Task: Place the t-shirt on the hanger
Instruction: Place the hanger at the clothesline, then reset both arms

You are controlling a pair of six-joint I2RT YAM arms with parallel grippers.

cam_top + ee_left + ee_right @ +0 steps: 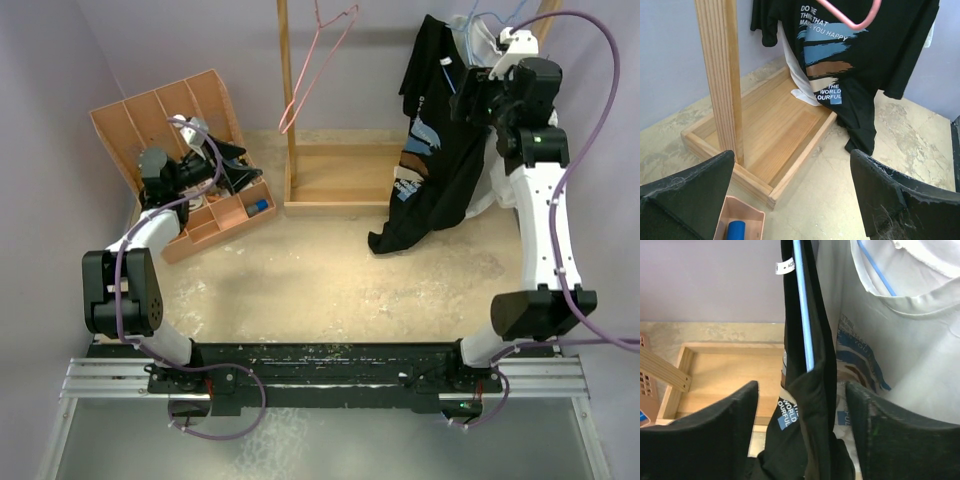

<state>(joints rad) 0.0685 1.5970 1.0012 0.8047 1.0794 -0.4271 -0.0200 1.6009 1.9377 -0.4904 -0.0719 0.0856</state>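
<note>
**Hanging shirt may slip when the arm pulls away**

Looking from above, the t-shirt (440, 160) hangs at about 1 o'clock on the table, at the right end of the wooden rack (340, 180). Its lower end reaches down near the table top. In the right wrist view, the blue wire of the hanger (802, 305) runs inside the black cloth, so the shirt seems to be on it, but bunched into a narrow fold and not spread out.

The right gripper (801, 387) stands with its fingers apart. The fold of cloth is between them, and I see no pinch on it. The left gripper (792, 155) is wide apart and holds nothing, at about 10 o'clock near the wooden tray (180, 130).

My worry is the retreat. If the right fingers move sideways and not straight back, one can catch the fold and drag the shirt off the wire, or make the hanger swing and drop from the rack. The uneven hang makes this easier, I think, because the weight seems to be more on one side. The white shirt (910, 340) hangs just beside, at the right, and it can be caught too. The pink hanger (320, 60) at 12 o'clock is well apart and not at risk.
</note>
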